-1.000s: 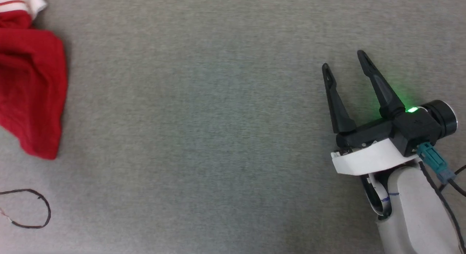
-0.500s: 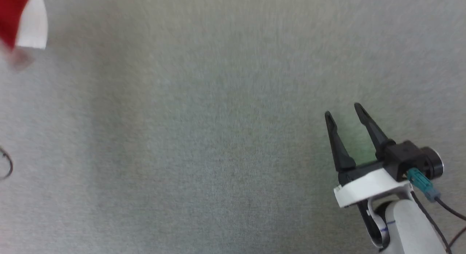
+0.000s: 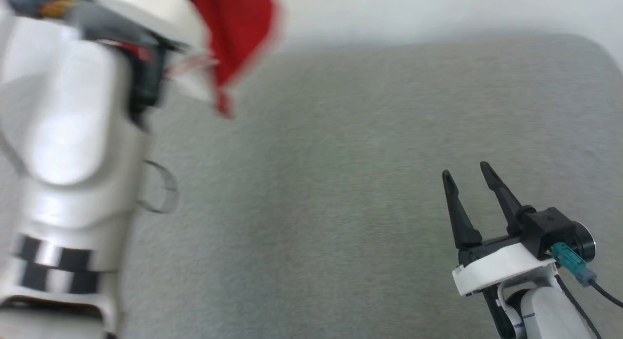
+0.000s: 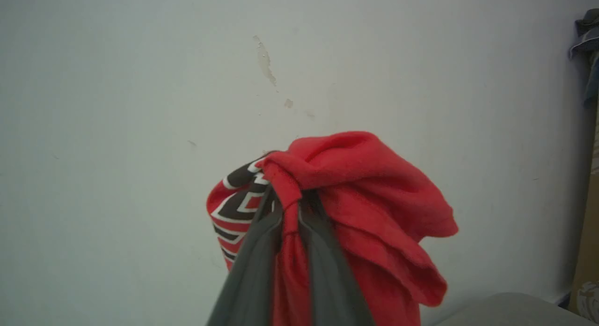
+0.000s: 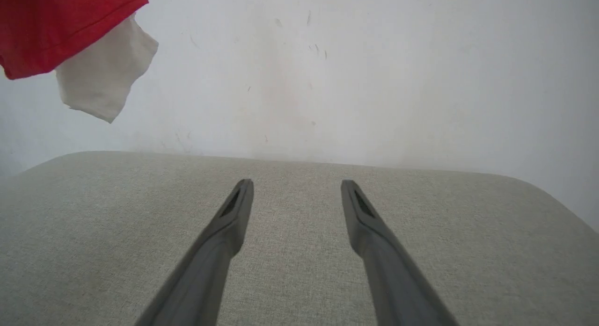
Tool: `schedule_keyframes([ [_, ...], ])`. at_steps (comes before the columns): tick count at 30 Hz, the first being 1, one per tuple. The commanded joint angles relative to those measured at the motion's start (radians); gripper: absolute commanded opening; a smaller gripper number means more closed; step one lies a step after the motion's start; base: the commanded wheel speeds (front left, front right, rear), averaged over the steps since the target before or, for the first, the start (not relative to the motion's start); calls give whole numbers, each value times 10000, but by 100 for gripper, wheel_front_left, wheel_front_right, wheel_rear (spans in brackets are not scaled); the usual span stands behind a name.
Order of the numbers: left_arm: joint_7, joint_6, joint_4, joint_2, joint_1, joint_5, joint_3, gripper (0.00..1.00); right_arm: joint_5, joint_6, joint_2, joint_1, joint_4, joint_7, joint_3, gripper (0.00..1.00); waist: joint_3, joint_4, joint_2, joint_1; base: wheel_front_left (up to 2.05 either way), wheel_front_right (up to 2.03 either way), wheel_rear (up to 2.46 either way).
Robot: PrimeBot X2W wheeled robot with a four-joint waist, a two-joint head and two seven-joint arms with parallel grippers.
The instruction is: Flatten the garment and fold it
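None of the flattening or folding is done yet: the garment [image 4: 374,209] hangs bunched from the left jaws, which are closed on a twisted wad of red cloth; their fingers [image 4: 252,270] pinch it from both sides, with black-and-white print showing just left of them in the left wrist view. The bundle is held up above the worktop [image 3: 316,207]; a red hem and a white sleeve dangle below the grip, and in the right wrist view the sleeve tip hangs free in the air. The right jaws are wide open and hold nothing; they sit low over the worktop, well apart from the garment, which is up and to their left.

Left to do, as I judge it: lay the garment down, spread body and sleeves flat, then make every fold.

Room looks good: open grey surface lies ahead of the right jaws and between the two pairs of jaws. The worktop's far edge lies ahead of the right jaws, with a pale wall [image 5: 374,59] behind it and a rounded corner ahead to their right; cloth laid too far forward might slip over that edge. The left arm [image 3: 68,159] is blurred in the head view, so its exact pose is unclear.
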Motion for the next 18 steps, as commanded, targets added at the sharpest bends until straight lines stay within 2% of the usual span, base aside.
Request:
schedule_keyframes([
  [1, -30, -33, 20, -24, 149, -57, -16, 0, 49, -21, -2, 100, -42, -9, 11, 100, -408, -838, -1, 2, 0, 0, 0],
  [4, 214, -237, 234, -748, 691, -512, -399, 0, 39, -21, -2, 223, -93, 58, -64, 100, -462, -1181, -1, 2, 0, 0, 0],
  [5, 552, -380, 516, -1134, 1133, -763, -714, 0, 24, -21, -2, 312, -138, 129, -98, 100, -483, -1359, -1, 2, 0, 0, 0],
  [6, 793, -443, 730, -1253, 1359, -814, -913, 0, 23, -21, -2, 350, -158, 158, -110, 100, -491, -1439, -1, 2, 0, 0, 0],
  [12, 2472, -535, 2394, -1707, 2806, -1122, -1881, 0, 97, -21, -2, 418, -254, 295, 49, 100, -452, -1865, -1, 2, 0, 0, 0],
  [14, 2876, -541, 2728, -1754, 3034, -1176, -2042, 0, 123, -21, -1, 428, -258, 306, 55, 100, -442, -1890, -1, 2, 0, 0, 0],
  [18, 4342, -626, 3781, -1835, 3708, -1182, -2711, 0, 192, -21, -1, 497, -216, 370, 150, 100, -398, -1847, -1, 2, 0, 0, 0],
])
